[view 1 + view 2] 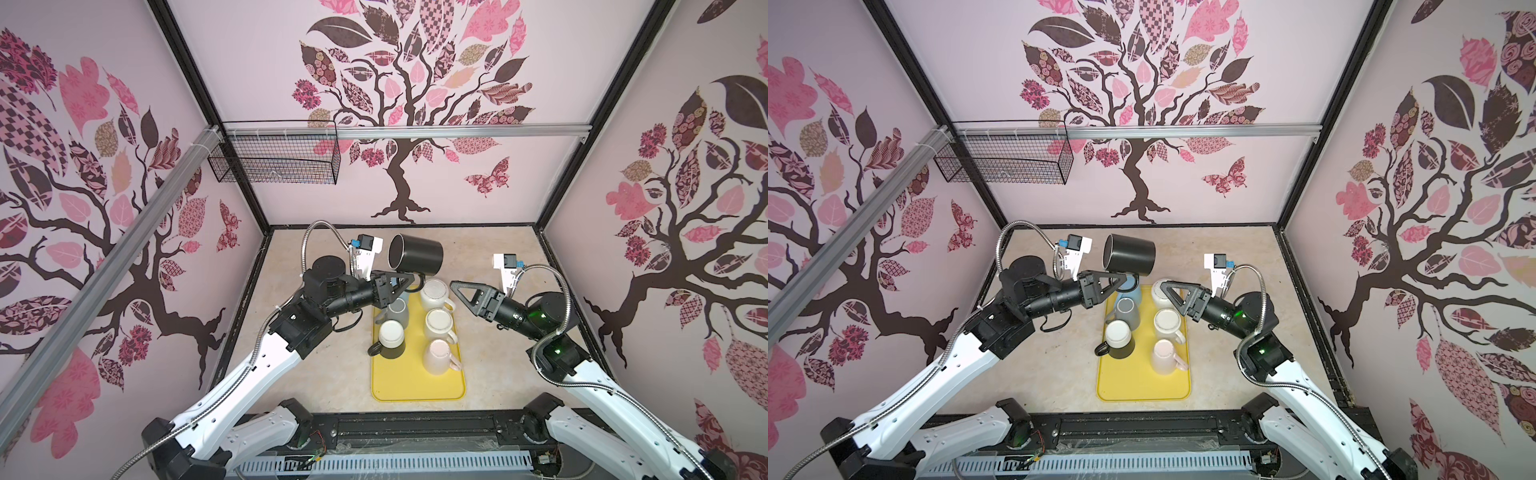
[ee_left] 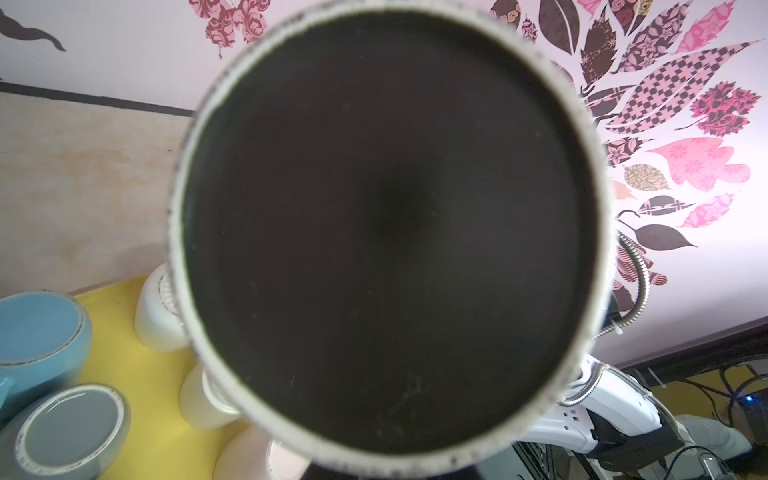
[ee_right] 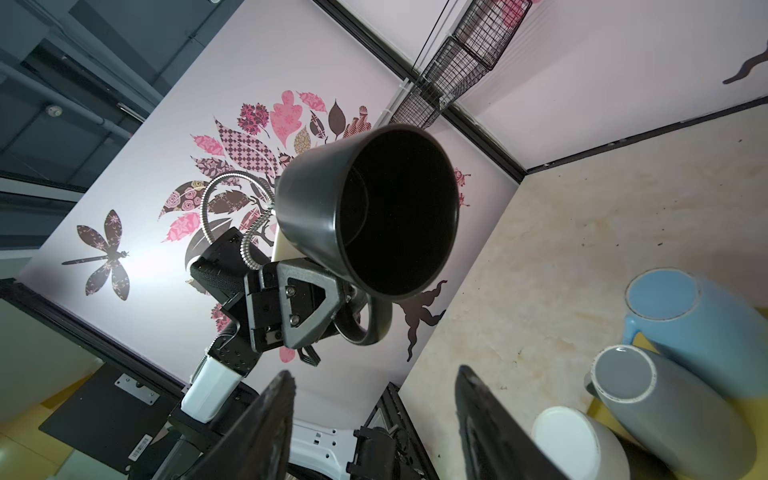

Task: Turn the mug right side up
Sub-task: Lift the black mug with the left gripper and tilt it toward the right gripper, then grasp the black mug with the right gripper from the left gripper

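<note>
While the left claw [image 1: 409, 279] pinches the looped handle of the glossy black cylindrical mug [image 1: 417, 254], held aloft sideways, the right claw [image 1: 457, 287] stands partly open, empty.

Black mug [image 1: 417, 253]; yellow tray [image 1: 415, 384]; pink leaf-patterned walls [image 1: 270, 83].

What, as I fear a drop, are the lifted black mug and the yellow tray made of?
Black mug: probably glazed ceramic, satin black; thick wall, soft sheen, pale unglazed foot ring. Yellow tray: likely plastic, matte; rounded moulded corners, raised lip.
</note>
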Tool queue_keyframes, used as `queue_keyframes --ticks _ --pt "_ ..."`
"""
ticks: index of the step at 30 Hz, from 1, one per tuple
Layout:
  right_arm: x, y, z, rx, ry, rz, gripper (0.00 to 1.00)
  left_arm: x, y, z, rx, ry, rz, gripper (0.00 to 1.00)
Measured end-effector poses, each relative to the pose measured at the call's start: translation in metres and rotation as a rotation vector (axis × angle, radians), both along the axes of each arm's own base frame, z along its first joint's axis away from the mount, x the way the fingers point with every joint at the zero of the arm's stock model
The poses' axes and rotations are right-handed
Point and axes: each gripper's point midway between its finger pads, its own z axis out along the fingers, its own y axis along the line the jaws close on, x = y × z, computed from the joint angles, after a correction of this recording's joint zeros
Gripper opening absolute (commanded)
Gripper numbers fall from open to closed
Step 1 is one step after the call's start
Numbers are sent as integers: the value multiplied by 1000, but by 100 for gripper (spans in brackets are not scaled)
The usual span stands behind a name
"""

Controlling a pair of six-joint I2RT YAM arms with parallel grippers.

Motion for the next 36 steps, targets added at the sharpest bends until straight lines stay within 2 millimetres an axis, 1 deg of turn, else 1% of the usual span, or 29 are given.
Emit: queue_keyframes --ticks 3,5,8,14,19,21,25,31,36 --pt "7 7 -4 11 24 20 55 8 -9 6 -48 -4 -22 0" --pt "12 10 -7 17 46 29 51 10 -14 9 -74 -10 -40 0" --pt "17 13 -7 39 58 38 49 11 -18 11 -101 -19 -59 0" --pt "20 14 3 86 38 49 49 14 -25 10 -138 -27 -89 0" --pt "27 18 1 102 46 54 47 15 -31 4 -161 -11 -113 0" --pt "29 20 -1 108 54 57 46 16 -32 4 -174 -7 -121 0" --pt "33 22 0 125 53 62 41 16 -35 3 -201 -4 -135 0" --pt "34 22 7 160 37 72 37 15 -36 0 -234 6 -148 0" --pt "35 22 9 176 37 77 36 14 -35 1 -253 0 -150 0"
